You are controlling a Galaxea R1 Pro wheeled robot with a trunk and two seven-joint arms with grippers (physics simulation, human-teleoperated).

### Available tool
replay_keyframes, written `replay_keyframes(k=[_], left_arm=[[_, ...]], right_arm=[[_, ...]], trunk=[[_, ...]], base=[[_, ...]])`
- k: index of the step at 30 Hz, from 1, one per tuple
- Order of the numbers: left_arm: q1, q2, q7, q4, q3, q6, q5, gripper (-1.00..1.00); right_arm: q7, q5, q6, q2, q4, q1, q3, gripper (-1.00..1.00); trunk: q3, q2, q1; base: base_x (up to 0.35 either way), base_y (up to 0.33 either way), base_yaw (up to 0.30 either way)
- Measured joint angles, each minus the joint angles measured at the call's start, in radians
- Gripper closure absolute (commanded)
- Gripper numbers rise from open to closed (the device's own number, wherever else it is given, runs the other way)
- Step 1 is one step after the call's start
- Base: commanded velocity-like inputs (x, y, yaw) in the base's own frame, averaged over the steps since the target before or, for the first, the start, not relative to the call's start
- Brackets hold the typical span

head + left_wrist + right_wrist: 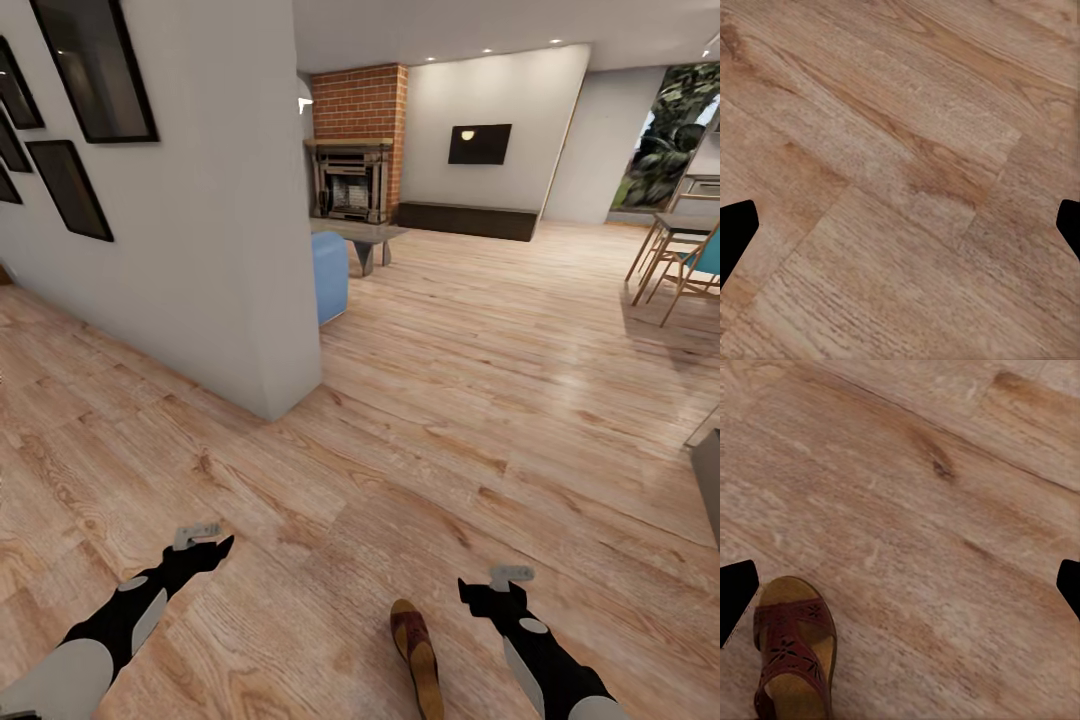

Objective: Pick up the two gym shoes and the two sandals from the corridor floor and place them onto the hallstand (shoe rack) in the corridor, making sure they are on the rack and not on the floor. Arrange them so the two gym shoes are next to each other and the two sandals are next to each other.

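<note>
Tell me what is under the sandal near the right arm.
The sandal lies flat on the wood-plank corridor floor, strap side up. The planks beneath its sole are covered, so nothing there can be seen.

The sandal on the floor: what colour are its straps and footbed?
The sandal has dark reddish-brown cut-out straps over a tan footbed; clearest in the right wrist view.

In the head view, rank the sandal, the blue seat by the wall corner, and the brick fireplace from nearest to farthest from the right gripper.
1. Sandal: on the floor just left of the right gripper.
2. Blue seat: farther ahead, left, beside the wall corner.
3. Brick fireplace: farthest, at the back of the room.
</note>
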State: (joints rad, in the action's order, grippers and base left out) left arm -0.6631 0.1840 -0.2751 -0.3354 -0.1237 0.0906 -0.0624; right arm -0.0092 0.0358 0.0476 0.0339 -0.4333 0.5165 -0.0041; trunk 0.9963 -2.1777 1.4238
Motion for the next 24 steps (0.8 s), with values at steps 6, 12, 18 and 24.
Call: replay_keyframes(k=[6,12,18,24], left_arm=[[0.000,-0.007,-0.004,0.000,0.000,0.004,0.002,-1.00],[0.000,-0.015,-0.005,-0.001,0.001,0.007,0.002,-1.00],[0.000,-0.023,-0.005,-0.013,0.003,0.010,0.004,-1.00],[0.003,-0.035,-0.004,-0.065,0.016,0.010,0.013,-1.00]], right_arm=[[0.000,-0.001,0.000,-0.001,0.003,0.000,0.001,-1.00],[0.000,-0.001,0.000,-0.001,0.004,0.000,0.001,-1.00],[0.000,-0.002,0.000,0.000,0.004,0.000,0.000,-1.00],[0.000,-0.002,0.000,0.000,0.005,0.000,0.000,-1.00]], trunk=[[0.000,0.000,0.000],[0.000,0.000,0.000],[0.000,0.000,0.000],[0.000,0.000,0.000]], base=[[0.000,0.255,0.000],[0.000,0.273,0.000],[0.000,0.111,0.000],[0.000,0.032,0.000]])
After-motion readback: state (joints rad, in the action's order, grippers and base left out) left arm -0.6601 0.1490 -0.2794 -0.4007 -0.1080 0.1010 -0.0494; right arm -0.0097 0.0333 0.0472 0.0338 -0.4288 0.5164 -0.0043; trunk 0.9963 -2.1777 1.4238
